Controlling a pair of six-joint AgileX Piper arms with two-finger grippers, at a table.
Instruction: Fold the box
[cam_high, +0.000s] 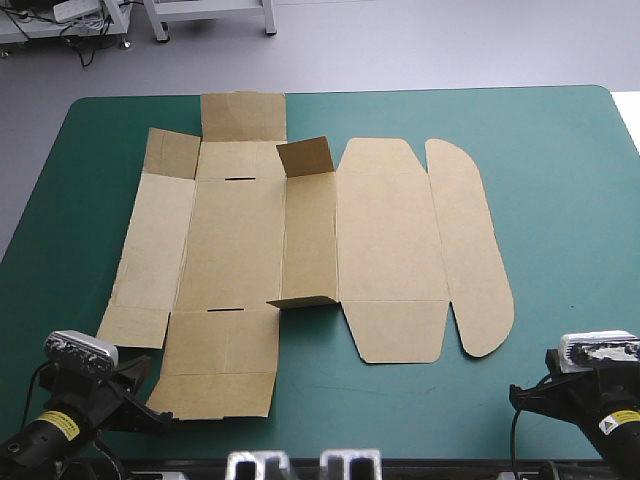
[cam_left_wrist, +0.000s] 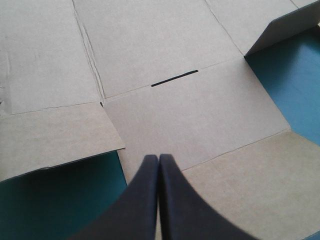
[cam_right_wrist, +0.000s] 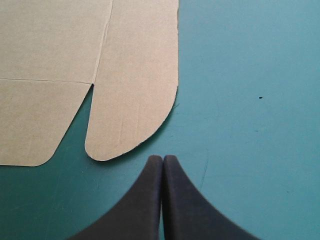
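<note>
The box (cam_high: 300, 240) lies as a flat cut sheet on the teal-green cover (cam_high: 560, 200), left of the table's centre; its longer spread seems to run 9 to 3 o'clock; two small tabs (cam_high: 305, 155) stand raised near the middle, the rest is flat; the left gripper (cam_left_wrist: 158, 159) has its black fingers pressed together in one point, poised over the sheet's near flap, the slot (cam_left_wrist: 174, 78) straight ahead at 12 o'clock; whether the tips touch the board I cannot tell; the right gripper (cam_right_wrist: 163, 159) is likewise pressed together, over bare cover, the rounded flap (cam_right_wrist: 135, 100) just ahead toward 11 o'clock; the left arm is plainly nearer the board, so the first fold likely falls to it
</note>
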